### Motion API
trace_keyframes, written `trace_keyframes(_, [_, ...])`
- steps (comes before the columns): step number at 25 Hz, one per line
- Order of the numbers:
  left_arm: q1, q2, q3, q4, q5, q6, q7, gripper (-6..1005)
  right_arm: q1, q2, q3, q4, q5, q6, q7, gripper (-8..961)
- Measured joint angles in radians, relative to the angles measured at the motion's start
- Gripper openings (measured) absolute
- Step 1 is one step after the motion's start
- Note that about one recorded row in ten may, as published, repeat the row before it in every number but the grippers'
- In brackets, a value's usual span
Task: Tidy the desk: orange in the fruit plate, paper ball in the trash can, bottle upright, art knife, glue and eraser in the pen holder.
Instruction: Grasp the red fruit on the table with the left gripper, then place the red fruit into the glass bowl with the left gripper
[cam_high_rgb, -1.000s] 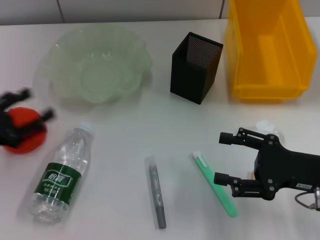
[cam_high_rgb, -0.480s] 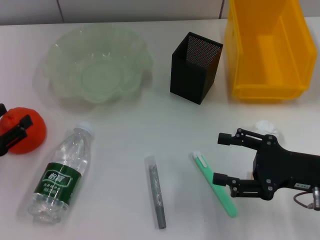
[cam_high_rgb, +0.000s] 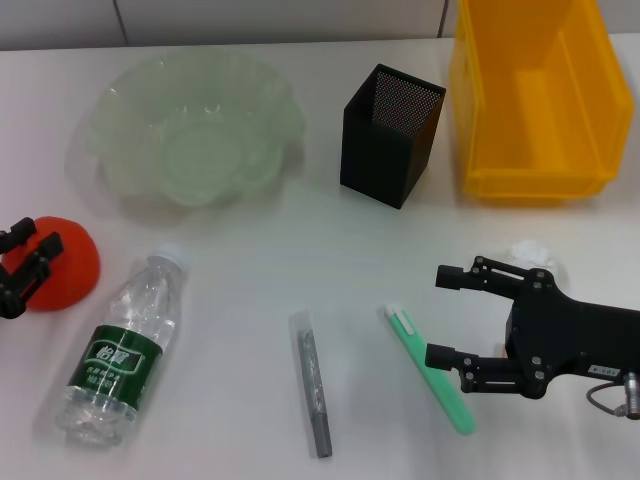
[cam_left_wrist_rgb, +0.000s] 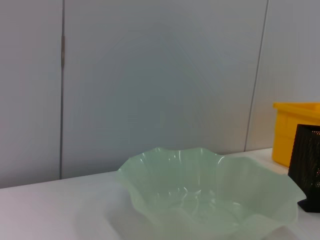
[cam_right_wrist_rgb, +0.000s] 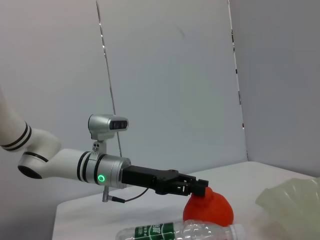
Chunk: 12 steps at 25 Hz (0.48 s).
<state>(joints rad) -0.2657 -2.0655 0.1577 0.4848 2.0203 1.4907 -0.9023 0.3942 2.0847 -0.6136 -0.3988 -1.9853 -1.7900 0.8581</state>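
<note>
Two grippers are in the head view, one at each side of the white table (cam_high_rgb: 300, 230). The left gripper (cam_high_rgb: 22, 266) is at the far left edge, its black fingers around the orange (cam_high_rgb: 62, 272), which sits on the table just left of the bottle's cap. From the right wrist view the same left gripper (cam_right_wrist_rgb: 192, 187) reaches in level and meets the orange (cam_right_wrist_rgb: 210, 210) at its top; the fingers look closed on the fruit, though the contact itself is partly hidden.

The bottle (cam_high_rgb: 118, 350) lies on its side at the near left, cap pointing toward the fruit plate (cam_high_rgb: 190, 125), which stands at the far left with nothing in it. The left wrist view shows only that fruit plate (cam_left_wrist_rgb: 210, 192), with the pen holder (cam_left_wrist_rgb: 307, 167) and a corner of the trash can (cam_left_wrist_rgb: 290, 132) beyond it.

The pen holder (cam_high_rgb: 390, 135) stands upright at the far centre, and the trash can (cam_high_rgb: 535, 95) is just right of it, well apart from the orange.

The right gripper (cam_high_rgb: 450, 315) hovers at the near right with its fingers spread wide and holding nothing. A green art knife (cam_high_rgb: 430, 370) lies just beside its nearer finger, and a grey glue stick (cam_high_rgb: 312, 385) lies left of that. A white paper ball (cam_high_rgb: 530, 255) shows just behind the right gripper's body.
</note>
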Motion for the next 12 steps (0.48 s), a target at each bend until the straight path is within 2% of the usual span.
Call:
trace_keyframes(1, [-0.001, 0.0, 0.0, 0.0, 0.0, -0.003, 0.003, 362, 0.0, 0.0, 0.0, 0.0, 0.0, 0.0, 0.0, 834])
trace_keyframes(12, [-0.008, -0.002, -0.006, 0.002, -0.025, -0.006, 0.022, 193, -0.003, 0.0, 0.002, 0.0, 0.004, 0.0, 0.001, 834])
